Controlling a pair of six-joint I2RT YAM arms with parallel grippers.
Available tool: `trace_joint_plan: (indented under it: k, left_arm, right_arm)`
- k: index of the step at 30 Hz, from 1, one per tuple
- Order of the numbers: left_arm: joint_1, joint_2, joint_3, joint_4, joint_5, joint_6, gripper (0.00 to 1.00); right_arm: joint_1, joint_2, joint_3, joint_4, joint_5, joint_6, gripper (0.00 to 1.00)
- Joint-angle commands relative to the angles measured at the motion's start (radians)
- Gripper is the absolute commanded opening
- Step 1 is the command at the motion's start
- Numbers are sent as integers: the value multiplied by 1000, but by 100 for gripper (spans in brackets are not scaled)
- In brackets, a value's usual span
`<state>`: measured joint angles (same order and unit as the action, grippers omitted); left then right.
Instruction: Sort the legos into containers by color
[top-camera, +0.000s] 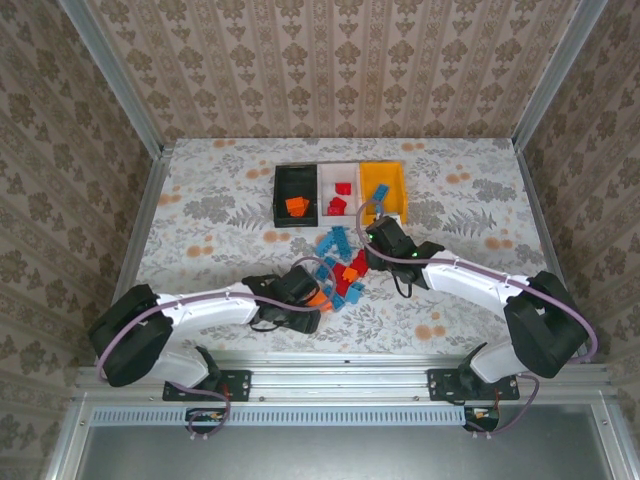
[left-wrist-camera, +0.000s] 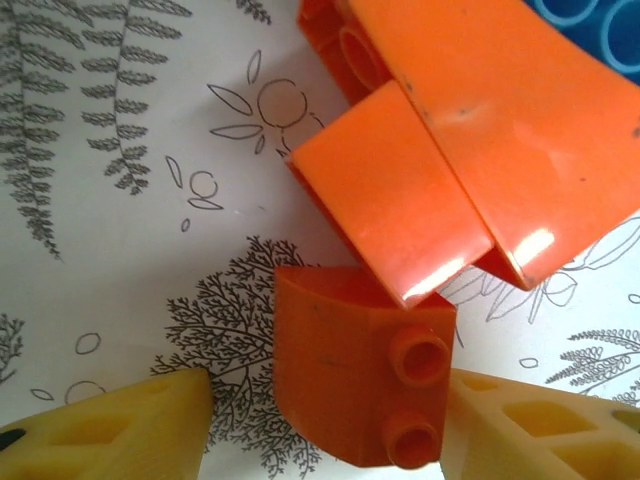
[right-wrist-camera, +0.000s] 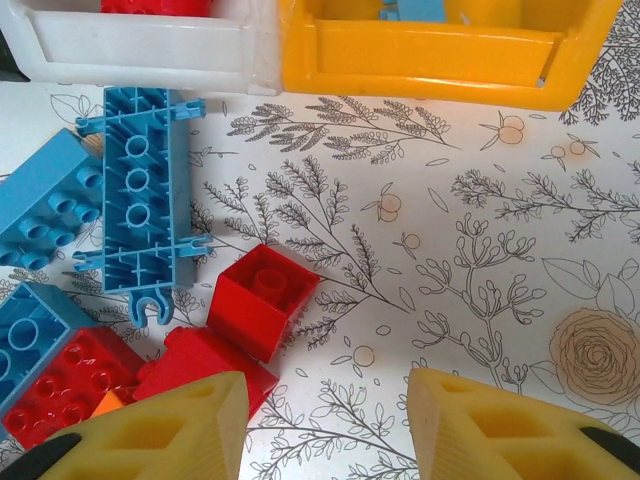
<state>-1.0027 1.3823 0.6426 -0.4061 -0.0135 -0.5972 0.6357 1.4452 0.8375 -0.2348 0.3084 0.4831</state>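
In the left wrist view an orange lego (left-wrist-camera: 350, 370) with two studs lies on the table between my left gripper's (left-wrist-camera: 328, 405) fingers. The right finger (left-wrist-camera: 540, 430) touches it; the left finger (left-wrist-camera: 120, 430) stands a little apart, so the jaws are open around it. Two more orange legos (left-wrist-camera: 480, 130) lie just beyond. My right gripper (right-wrist-camera: 325, 430) is open over bare table, with red legos (right-wrist-camera: 262, 298) and a long blue lego (right-wrist-camera: 140, 200) to its left. The black bin (top-camera: 295, 195), white bin (top-camera: 322, 190) and yellow bin (top-camera: 396, 190) stand in a row.
A mixed pile of red, blue and orange legos (top-camera: 340, 265) lies between the two grippers. The black bin holds orange pieces, the white one red, the yellow one blue. Metal rails edge the table at left and right.
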Motion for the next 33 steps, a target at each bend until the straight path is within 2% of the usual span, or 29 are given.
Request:
trace_joint_plan:
  k: [1,3,6,13,20,27,30,33]
  left_arm:
    - [-3,20,23,27,-64,35,66]
    - [-3,37,32,40,-70,51,64]
    - [-1,70,46,49,-88,56,54]
    - [-2,91,45,58,-88,56,46]
    - [-1,46,41,31,-106,45,44]
    - [1,-89,91,-108,-152,41,43]
    - [31,-149,137,-159,-155,57,43]
    - [105,-184,191,-157,-132,87,42]
  right_arm:
    - [-1,-22,-7,-2,31,8,47]
    - [-2,-21,-5,-4,32,5,47]
    - [-2,-22,-1,-10,37,-2,47]
    - [-2,-35,-4,-15,45,-8,47]
    - [-2,-26,-5,-4,36,-3,47]
    - [-3,-46,-12,-8,42,-4,46]
    - [-4,-46,-29,0,44,0,46]
    - [-5,-83,-55,20,39,19,46]
